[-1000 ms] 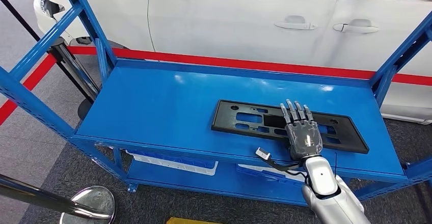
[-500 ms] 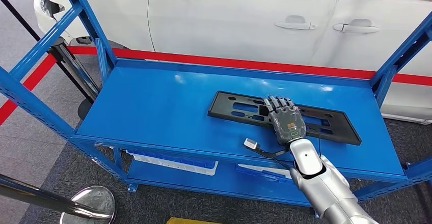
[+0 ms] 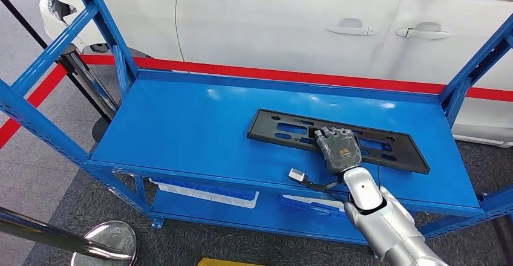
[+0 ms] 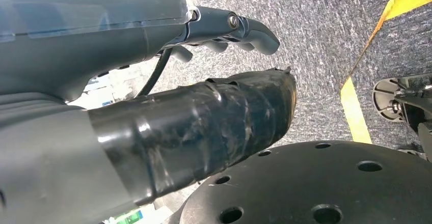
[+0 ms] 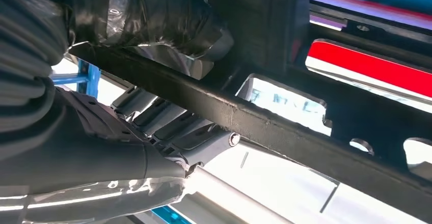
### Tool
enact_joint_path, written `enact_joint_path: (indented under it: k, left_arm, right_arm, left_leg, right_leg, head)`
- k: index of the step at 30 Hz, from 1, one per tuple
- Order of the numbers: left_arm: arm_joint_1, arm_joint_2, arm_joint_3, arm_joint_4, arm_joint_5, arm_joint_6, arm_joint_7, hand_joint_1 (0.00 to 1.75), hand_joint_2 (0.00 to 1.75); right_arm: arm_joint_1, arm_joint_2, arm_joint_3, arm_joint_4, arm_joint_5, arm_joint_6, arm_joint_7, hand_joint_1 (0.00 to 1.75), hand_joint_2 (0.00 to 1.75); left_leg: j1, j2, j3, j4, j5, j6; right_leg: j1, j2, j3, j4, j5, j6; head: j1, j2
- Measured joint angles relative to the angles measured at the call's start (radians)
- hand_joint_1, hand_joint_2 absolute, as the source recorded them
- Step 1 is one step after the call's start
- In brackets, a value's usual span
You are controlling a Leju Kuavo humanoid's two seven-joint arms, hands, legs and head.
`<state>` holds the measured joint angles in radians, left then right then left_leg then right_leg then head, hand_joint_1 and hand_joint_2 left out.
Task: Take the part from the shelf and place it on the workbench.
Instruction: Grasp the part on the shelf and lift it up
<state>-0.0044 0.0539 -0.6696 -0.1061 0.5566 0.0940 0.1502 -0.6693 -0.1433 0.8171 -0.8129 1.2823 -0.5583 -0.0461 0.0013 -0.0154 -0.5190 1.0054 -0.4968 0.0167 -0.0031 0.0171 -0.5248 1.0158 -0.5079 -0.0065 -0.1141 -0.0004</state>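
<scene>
The part point(image 3: 284, 130) is a long flat black plastic plate with cut-outs, lying on the blue shelf point(image 3: 181, 127) towards its right side. My right hand point(image 3: 339, 148) sits over the middle of its near edge with the fingers curled in. The right wrist view shows the taped thumb point(image 5: 153, 10) on one side of the part's bar point(image 5: 305, 137) and the fingers point(image 5: 168, 127) on the other, gripping it. My left hand point(image 4: 153, 81) hangs above the grey floor, fingers apart and holding nothing.
A white car point(image 3: 272, 24) stands right behind the shelf, with a red barrier belt stretched above the floor. Blue uprights point(image 3: 103, 24) frame both ends. A lower shelf point(image 3: 205, 194) holds white and blue items. A shiny stanchion base point(image 3: 106, 242) sits at front left.
My right hand slid left along the part, and its fingers went from flat and spread to curled around the bar. The part shifted slightly left and away.
</scene>
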Motion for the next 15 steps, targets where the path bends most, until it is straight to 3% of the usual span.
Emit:
enact_joint_path:
  k: [12,15]
  left_arm:
    - [0.003,0.001,-0.001,0.000,0.005,0.000,-0.017,0.00,0.00]
    - [0.003,0.001,-0.001,0.000,0.006,-0.001,-0.017,0.00,1.31]
  right_arm:
    - [0.033,-0.076,0.026,-0.100,-0.033,0.049,-0.017,1.75,1.75]
    - [0.039,-0.089,0.030,-0.116,-0.038,0.055,-0.018,1.75,1.75]
  left_leg:
    - [0.000,0.000,0.000,0.000,0.000,0.000]
    - [0.000,0.000,0.000,0.000,0.000,0.000]
  right_leg:
    - [0.000,0.000,0.000,0.000,0.000,0.000]
    - [0.000,0.000,0.000,0.000,0.000,0.000]
  head:
    - [0.000,0.000]
    - [0.000,0.000]
